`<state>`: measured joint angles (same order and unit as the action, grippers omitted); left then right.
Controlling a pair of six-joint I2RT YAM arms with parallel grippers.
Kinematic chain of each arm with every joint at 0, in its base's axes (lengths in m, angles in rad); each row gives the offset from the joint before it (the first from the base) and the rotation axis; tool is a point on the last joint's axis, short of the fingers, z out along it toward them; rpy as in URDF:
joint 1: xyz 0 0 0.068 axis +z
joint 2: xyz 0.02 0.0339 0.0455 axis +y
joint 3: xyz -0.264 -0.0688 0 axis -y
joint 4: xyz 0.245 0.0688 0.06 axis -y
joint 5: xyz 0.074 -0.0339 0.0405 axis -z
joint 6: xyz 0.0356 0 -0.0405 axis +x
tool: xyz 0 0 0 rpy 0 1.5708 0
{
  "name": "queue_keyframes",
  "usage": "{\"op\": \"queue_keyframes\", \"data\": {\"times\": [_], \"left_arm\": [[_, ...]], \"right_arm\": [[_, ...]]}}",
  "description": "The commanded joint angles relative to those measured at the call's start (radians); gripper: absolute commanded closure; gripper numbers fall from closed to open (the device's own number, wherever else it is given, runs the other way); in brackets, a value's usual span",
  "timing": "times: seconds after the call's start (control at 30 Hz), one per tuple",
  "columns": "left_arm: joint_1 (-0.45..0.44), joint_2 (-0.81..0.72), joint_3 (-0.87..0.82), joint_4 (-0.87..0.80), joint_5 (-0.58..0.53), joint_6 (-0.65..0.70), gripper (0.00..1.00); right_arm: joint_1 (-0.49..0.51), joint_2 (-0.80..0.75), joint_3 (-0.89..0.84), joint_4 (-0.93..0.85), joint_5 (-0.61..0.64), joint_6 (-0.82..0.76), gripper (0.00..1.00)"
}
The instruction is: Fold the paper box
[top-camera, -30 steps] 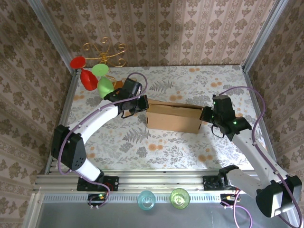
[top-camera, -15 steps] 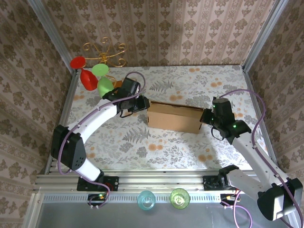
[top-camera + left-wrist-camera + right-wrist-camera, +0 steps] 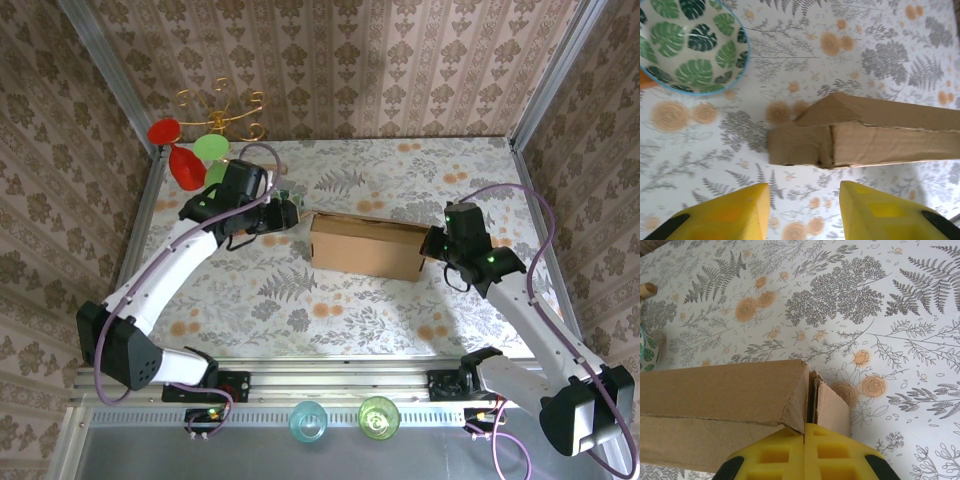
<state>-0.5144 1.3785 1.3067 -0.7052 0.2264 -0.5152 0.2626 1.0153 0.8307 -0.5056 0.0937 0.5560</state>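
Note:
The paper box (image 3: 365, 246) lies partly folded as a long brown cardboard block in the middle of the flowered table. My left gripper (image 3: 289, 214) hangs just off its left end, open and holding nothing. In the left wrist view the yellow fingers (image 3: 735, 212) stand wide apart below the box's end (image 3: 800, 145), clear of it. My right gripper (image 3: 432, 244) is at the box's right end. In the right wrist view its tips (image 3: 804, 432) are shut together and press against the end flaps (image 3: 827, 400) of the box (image 3: 715, 395).
A leaf-patterned bowl (image 3: 690, 45) sits on the table beyond the box's left end. A gold stand with red and green plastic glasses (image 3: 205, 150) fills the back left corner. Two cups (image 3: 308, 421) (image 3: 378, 416) stand at the front rail.
My left gripper has opened, let go of the box's left end and drawn back to the left. The right gripper stays shut against the right end.

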Motion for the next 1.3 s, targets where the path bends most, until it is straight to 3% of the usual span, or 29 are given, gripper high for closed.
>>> {"op": "queue_keyframes", "data": {"times": [0.0, 0.3, 0.73, 0.97, 1.17, 1.27], "left_arm": [[0.006, 0.046, 0.052, -0.084, 0.010, 0.252, 0.63], [-0.024, 0.103, 0.061, 0.034, 0.056, 0.513, 0.62], [-0.041, 0.213, 0.125, 0.076, -0.068, 0.576, 0.56], [-0.041, 0.259, 0.126, 0.141, 0.037, 0.640, 0.54], [-0.034, 0.294, 0.138, 0.139, 0.042, 0.637, 0.60], [-0.027, 0.294, 0.145, 0.150, 0.059, 0.621, 0.73]], "right_arm": [[0.002, 0.015, 0.031, -0.069, -0.009, -0.023, 1.00], [0.002, 0.019, 0.038, -0.073, -0.035, -0.031, 1.00], [0.000, 0.017, 0.036, -0.073, -0.049, -0.033, 1.00], [0.001, 0.016, 0.032, -0.073, -0.056, -0.031, 1.00], [0.001, 0.014, 0.034, -0.073, -0.057, -0.031, 1.00], [0.000, 0.014, 0.033, -0.073, -0.058, -0.030, 1.00]]}}
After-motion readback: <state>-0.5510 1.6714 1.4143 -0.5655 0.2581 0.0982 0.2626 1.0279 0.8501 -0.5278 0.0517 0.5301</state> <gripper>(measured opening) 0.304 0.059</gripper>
